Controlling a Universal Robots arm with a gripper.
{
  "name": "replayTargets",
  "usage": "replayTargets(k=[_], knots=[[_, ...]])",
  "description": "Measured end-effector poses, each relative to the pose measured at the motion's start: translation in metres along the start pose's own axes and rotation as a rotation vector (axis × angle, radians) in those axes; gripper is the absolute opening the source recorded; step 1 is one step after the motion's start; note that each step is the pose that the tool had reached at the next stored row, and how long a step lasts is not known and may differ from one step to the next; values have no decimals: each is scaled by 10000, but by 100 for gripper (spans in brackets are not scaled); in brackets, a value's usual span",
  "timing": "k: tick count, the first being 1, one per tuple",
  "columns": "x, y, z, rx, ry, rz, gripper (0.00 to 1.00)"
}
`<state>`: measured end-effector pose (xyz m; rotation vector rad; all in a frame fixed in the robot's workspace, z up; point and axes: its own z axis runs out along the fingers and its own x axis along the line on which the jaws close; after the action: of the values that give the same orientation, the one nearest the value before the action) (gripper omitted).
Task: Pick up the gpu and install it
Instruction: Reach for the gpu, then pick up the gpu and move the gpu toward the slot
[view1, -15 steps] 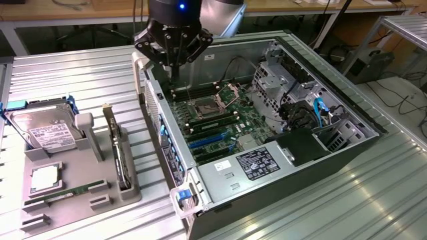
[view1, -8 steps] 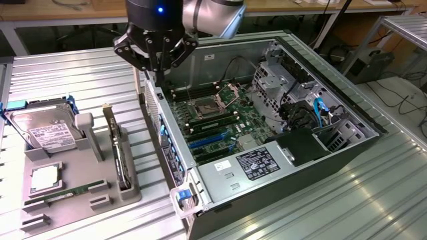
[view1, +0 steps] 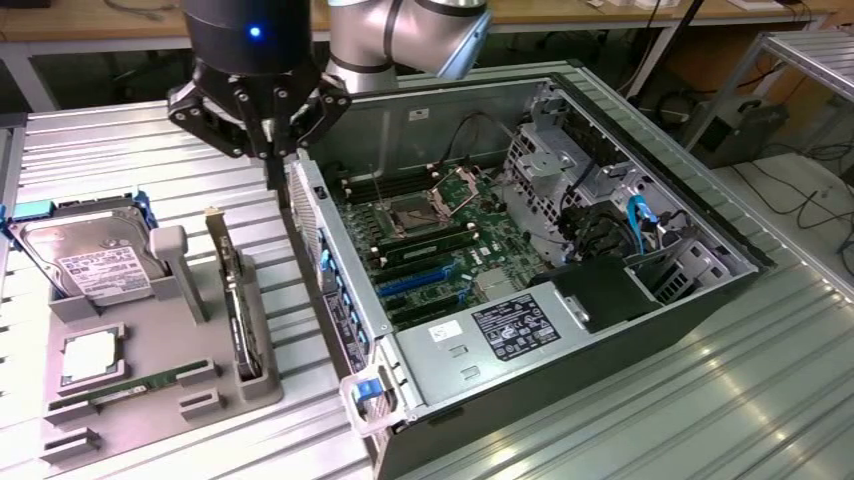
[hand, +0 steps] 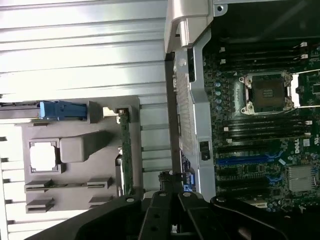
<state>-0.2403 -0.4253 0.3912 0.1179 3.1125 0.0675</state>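
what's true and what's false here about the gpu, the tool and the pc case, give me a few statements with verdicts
1. The gpu stands on edge in the grey fixture. True.
2. The tool is carrying the gpu. False: it hangs over the strip between the fixture and the pc case, and the gpu is in the fixture.
3. The pc case lies open, with its motherboard exposed. True.
4. The hard drive is mounted inside the case. False: it sits in the fixture, at the exterior view's left.
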Motion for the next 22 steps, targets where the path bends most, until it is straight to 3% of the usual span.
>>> replayTargets(k=[13, 15, 22], knots=[[553, -179, 84, -1, 0, 1, 11], [590, -221, 95, -1, 0, 0, 11], [589, -224, 95, -1, 0, 1, 11]])
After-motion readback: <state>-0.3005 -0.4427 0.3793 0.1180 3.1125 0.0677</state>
